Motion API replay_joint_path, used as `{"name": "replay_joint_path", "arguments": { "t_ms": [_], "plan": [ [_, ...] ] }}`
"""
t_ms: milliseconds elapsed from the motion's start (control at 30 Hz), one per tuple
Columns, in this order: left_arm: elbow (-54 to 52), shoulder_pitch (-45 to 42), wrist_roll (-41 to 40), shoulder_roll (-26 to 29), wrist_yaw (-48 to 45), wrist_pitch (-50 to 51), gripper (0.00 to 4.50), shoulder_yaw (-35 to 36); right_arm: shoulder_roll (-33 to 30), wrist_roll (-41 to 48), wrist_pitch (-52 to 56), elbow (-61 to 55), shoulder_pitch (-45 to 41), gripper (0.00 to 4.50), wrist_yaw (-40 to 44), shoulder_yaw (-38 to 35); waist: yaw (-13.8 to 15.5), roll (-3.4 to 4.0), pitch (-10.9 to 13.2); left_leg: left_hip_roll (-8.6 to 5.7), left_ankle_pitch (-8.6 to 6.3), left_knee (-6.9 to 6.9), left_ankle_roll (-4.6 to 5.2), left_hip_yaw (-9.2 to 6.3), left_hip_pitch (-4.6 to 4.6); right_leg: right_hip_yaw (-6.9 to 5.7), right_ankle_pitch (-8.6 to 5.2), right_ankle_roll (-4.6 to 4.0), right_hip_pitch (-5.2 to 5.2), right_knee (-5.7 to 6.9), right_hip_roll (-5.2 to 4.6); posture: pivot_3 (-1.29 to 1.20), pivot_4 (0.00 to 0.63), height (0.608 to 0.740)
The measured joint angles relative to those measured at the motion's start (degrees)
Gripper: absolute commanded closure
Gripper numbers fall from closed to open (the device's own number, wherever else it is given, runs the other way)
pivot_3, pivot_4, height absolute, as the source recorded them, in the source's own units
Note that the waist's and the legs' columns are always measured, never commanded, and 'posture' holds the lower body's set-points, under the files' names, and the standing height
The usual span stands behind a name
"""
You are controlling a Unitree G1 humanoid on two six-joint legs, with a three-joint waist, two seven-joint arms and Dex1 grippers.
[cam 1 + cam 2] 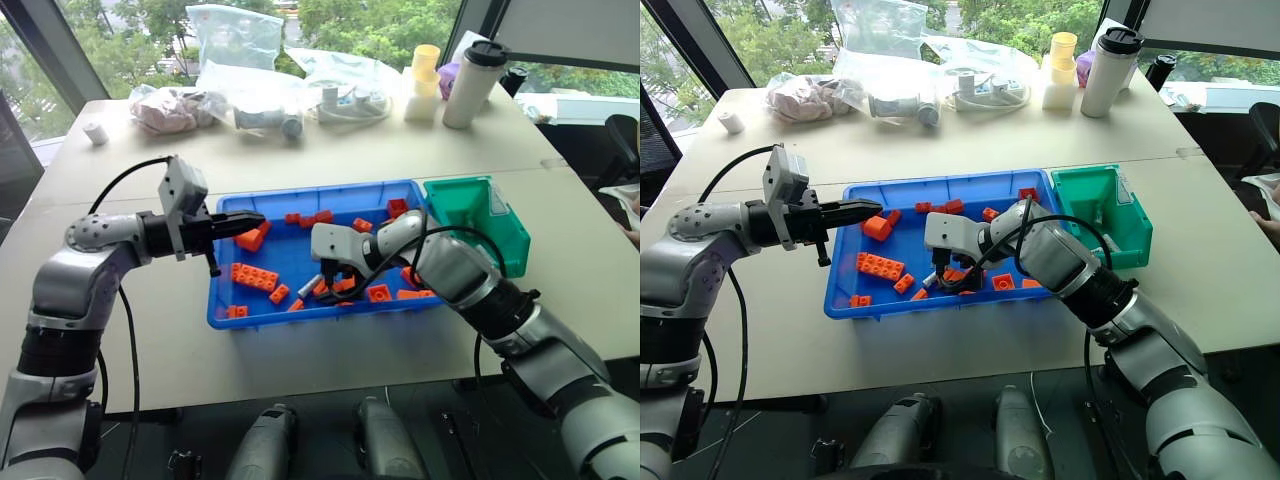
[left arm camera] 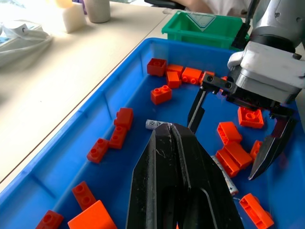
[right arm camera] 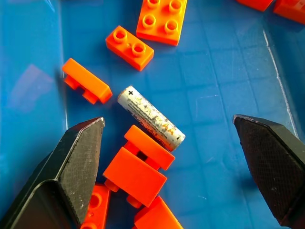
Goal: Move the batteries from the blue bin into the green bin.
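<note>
1. Wide pale tabletop (image 1: 330,160): spans the frame, carrying both bins at centre.
2. Large shallow blue plastic tray with raised rim (image 1: 300,195): sits mid-frame, scattered with orange toy bricks (image 1: 254,275); still holds work for the task.
3. Small deeper teal-green plastic bin with sloped front (image 1: 470,215): touches or nearly touches the tray's right end, right of centre; some pale objects lie inside.
4. Right gripper (image 1: 338,280): hangs low over the tray's middle, tilted down, black fingers (image 3: 78,157) spread wide and holding nothing.
5. Left gripper (image 1: 240,222): hovers level over the tray's left part, fingers pressed together, nothing between them.
6. Silvery-grey metal cylinder battery (image 3: 151,118): lies flat on the tray floor at centre of the right wrist view, between the spread fingers, plus end toward the upper left, one end touching or just beside an orange brick (image 3: 139,169). Second battery (image 2: 155,124) lies just beyond the left fingertips in the left wrist view.
7. Step in hand, judged: lining up a pick, grasp not yet made.
8. Next move calls for: lowering the right fingers astride the cylinder, squarely across its length, clear of the neighbouring brick, then closing, lifting and carrying rightward to the green bin.
</note>
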Motion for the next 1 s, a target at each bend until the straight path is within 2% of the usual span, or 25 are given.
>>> {"name": "replay_joint_path", "arguments": {
  "t_ms": [233, 267, 333, 500, 533, 567, 700, 833, 900, 1000],
  "plan": [
    [-1.76, 1.81, -0.17, 0.28, 0.73, 0.54, 4.5, 0.42, 2.79, -3.92, -4.57, 3.68, -0.5, 0.05, 0.79, 0.62, -0.12, 0.0, 0.0, 0.0, 0.0, 0.0, -0.01, 0.0, 0.0, 0.0, 0.0, 0.0, 0.0, 0.0, 0.01, 0.0, 0.15, 0.74],
    [-2.01, 2.07, -0.33, 0.27, 0.93, 0.78, 4.5, 0.67, 3.47, -4.46, -5.06, 4.24, -0.76, 0.27, 0.8, 0.65, -0.13, 0.0, 0.0, 0.01, 0.0, 0.0, 0.0, -0.01, 0.0, 0.0, 0.0, 0.0, 0.0, 0.0, 0.01, 0.0, 0.15, 0.74],
    [-2.78, 2.64, -0.5, 0.27, 1.25, 0.96, 4.5, 1.23, 4.44, -5.33, -6.01, 5.32, -0.94, 0.9, 0.78, 0.67, -0.14, 0.0, 0.0, 0.01, 0.0, -0.01, -0.01, -0.01, 0.0, 0.0, 0.0, 0.0, 0.0, 0.0, 0.01, 0.0, 0.15, 0.74],
    [-3.59, 3.26, -0.77, 0.27, 2.23, 1.16, 4.5, 1.39, 5.56, -7.4, -6.43, 7.24, -1.75, 3.48, 1.37, 0.67, -0.04, 0.0, 0.0, 0.0, 0.01, 0.01, -0.02, -0.01, 0.0, -0.01, 0.0, 0.0, 0.01, 0.0, 0.0, 0.0, 0.15, 0.74],
    [-3.6, 3.34, -0.81, 0.26, 2.4, 1.16, 4.5, 1.42, 5.72, -7.54, -6.4, 7.4, -1.81, 4.16, 1.56, 0.65, -0.06, 0.0, 0.0, 0.0, 0.01, 0.01, -0.02, -0.01, 0.0, 0.0, 0.0, 0.0, 0.0, 0.0, 0.0, 0.0, 0.15, 0.74],
    [-3.61, 3.36, -0.83, 0.24, 2.47, 1.16, 4.5, 1.42, 5.78, -7.79, -6.33, 7.53, -1.92, 4.45, 1.79, 0.64, -0.09, 0.0, 0.0, 0.0, 0.01, 0.01, -0.02, -0.01, 0.0, 0.0, 0.0, 0.0, 0.0, 0.0, 0.0, 0.0, 0.15, 0.74],
    [-3.62, 3.48, -0.83, -0.12, 2.98, 0.97, 4.5, 1.42, 5.8, -7.67, -4.23, 7.49, -2.5, 4.45, 2.06, -0.94, -0.06, 0.0, 0.0, 0.0, 0.01, 0.0, -0.02, -0.02, 0.0, -0.01, 0.0, 0.0, 0.0, 0.0, 0.0, 0.0, 0.15, 0.74],
    [-3.76, 3.53, -0.84, -0.48, 3.53, 0.86, 4.5, 1.4, 4.98, -5.45, 3.37, 2.99, -3.46, 4.45, -1.77, -10.89, 0.14, 0.0, 0.0, -0.01, 0.01, 0.0, -0.02, -0.03, -0.01, 0.0, 0.0, 0.0, -0.01, 0.0, 0.0, 0.0, 0.15, 0.74],
    [-3.79, 3.51, -0.84, -0.62, 3.55, 0.81, 4.5, 1.37, 2.42, -4.27, 7.65, -1.21, -3.54, 4.45, -3.08, -15.85, 0.46, 0.0, 0.0, -0.02, 0.01, 0.0, -0.02, -0.03, -0.02, 0.0, 0.0, 0.0, 0.0, -0.02, -0.02, 0.0, 0.15, 0.74],
    [-3.67, 3.4, -0.83, -0.94, 3.44, 0.69, 4.5, 1.29, -4.85, -3.05, 15.11, -8.1, -1.15, 4.45, -5.17, -23.88, 1.56, 0.0, 0.0, -0.04, -0.06, 0.02, 0.1, -0.01, -0.02, -0.01, 0.0, 0.0, 0.06, -0.1, -0.03, 0.0, 0.15, 0.74]
  ]
}}
